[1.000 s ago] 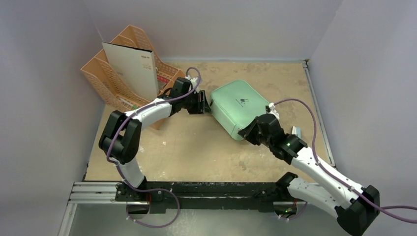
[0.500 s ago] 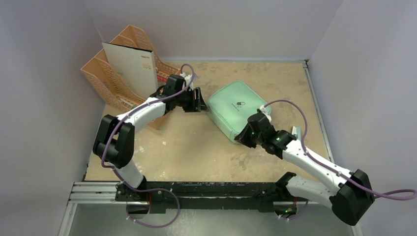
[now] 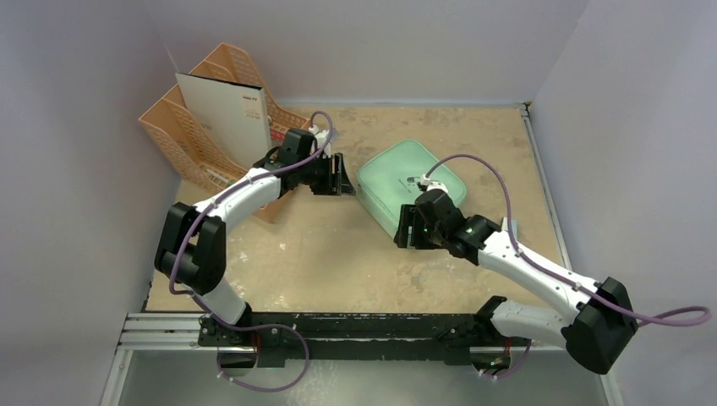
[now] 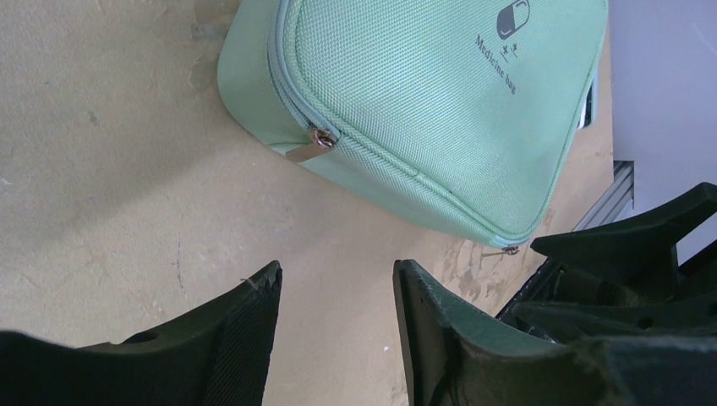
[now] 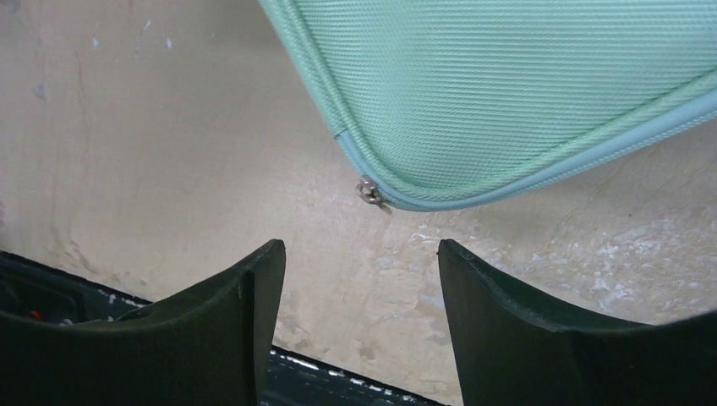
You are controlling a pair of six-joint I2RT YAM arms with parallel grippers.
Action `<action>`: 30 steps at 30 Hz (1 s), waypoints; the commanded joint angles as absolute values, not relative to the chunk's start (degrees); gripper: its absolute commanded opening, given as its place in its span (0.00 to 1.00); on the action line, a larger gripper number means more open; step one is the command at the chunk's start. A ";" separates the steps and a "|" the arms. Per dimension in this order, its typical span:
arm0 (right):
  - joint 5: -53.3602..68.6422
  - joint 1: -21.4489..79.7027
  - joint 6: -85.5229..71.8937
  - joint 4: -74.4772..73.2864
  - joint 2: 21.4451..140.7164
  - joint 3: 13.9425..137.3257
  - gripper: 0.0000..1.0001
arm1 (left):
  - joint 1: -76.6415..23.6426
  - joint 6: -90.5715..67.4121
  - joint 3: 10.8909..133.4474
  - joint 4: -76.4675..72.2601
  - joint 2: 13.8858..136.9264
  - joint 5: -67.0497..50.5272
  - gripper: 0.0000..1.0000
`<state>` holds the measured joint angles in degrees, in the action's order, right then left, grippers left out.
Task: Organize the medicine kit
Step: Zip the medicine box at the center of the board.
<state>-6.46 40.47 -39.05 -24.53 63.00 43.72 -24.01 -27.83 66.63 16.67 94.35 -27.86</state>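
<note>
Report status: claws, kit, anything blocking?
Left claw open, empty, beside medicine kit. Right claw open, empty, facing a zipper pull. Kit closed, flat on table. Nothing blocking.

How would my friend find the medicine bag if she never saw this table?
Start at the sandy-brown table and look right of the tall peach organizer at the back left. The medicine kit lies flat near the middle, toward the back. It is the only mint-green thing, a soft zipped case with rounded corners and a small dark pill logo on top.
</note>
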 commanded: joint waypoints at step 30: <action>-35.60 50.98 -49.95 -17.12 72.47 41.71 0.58 | -23.20 -22.57 66.28 19.24 88.03 -28.45 0.51</action>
<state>-33.93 51.05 -50.19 -20.73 74.52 43.35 -23.64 -24.18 66.83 20.86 90.30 -28.12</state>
